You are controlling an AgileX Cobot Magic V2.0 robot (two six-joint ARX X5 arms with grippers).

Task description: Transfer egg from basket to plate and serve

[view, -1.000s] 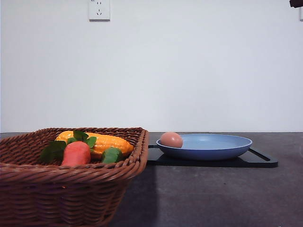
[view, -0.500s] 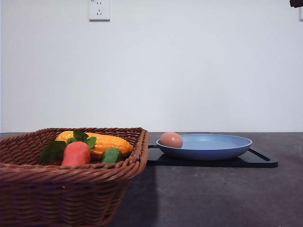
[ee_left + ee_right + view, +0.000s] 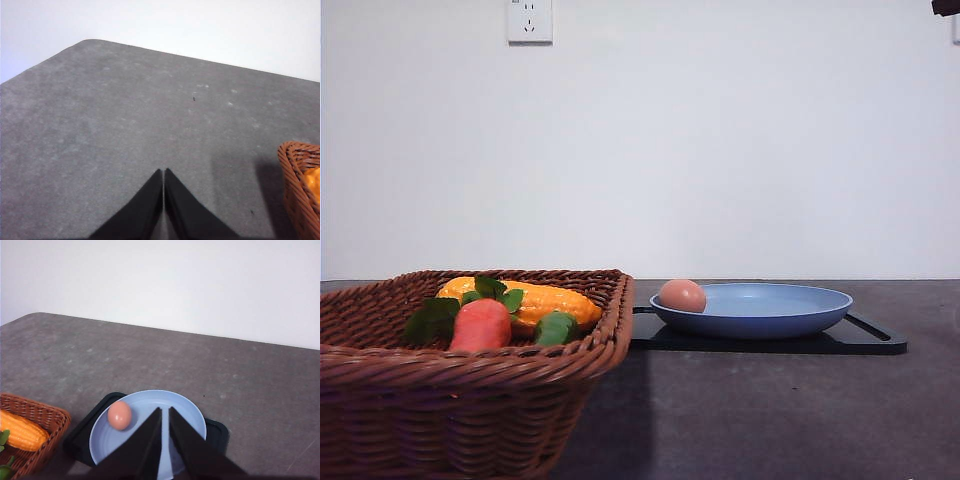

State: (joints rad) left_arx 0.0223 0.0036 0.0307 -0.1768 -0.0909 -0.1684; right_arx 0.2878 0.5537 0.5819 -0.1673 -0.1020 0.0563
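We see a dark grey, faintly speckled counter (image 3: 770, 420) running back to a plain white wall (image 3: 720, 150) that carries a white power socket (image 3: 530, 20).

At the near left of the front view stands the large brown woven wicker basket (image 3: 460, 400), rectangular with a rounded rim and sloping sides. In it lie a yellow corn cob (image 3: 545, 300) and, in front of that, an orange-red carrot with green leaves (image 3: 480, 325).

Just to the right of the basket, and apart from it, we note a flat black rectangular tray (image 3: 865, 342) on the counter. On the tray sits the wide, shallow, round light-blue matte plate (image 3: 790, 305) with its raised rim.

The small, smooth, pinkish-tan oval egg (image 3: 682, 295) rests inside the plate, against the rim on the side toward the basket. In the right wrist view the egg (image 3: 119, 415) shows an even, unmarked shell with a soft highlight, and it lies free of any grip.

The right pincer (image 3: 164, 420) hangs above the plate (image 3: 190, 415) with its two black fingers nearly together, only a thin slit between the tips, and nothing between them. The left pincer (image 3: 163, 182) is over bare counter (image 3: 100, 125), its black fingers pressed tip to tip, gripping nothing; one corner of the basket (image 3: 297, 185) lies to the side.
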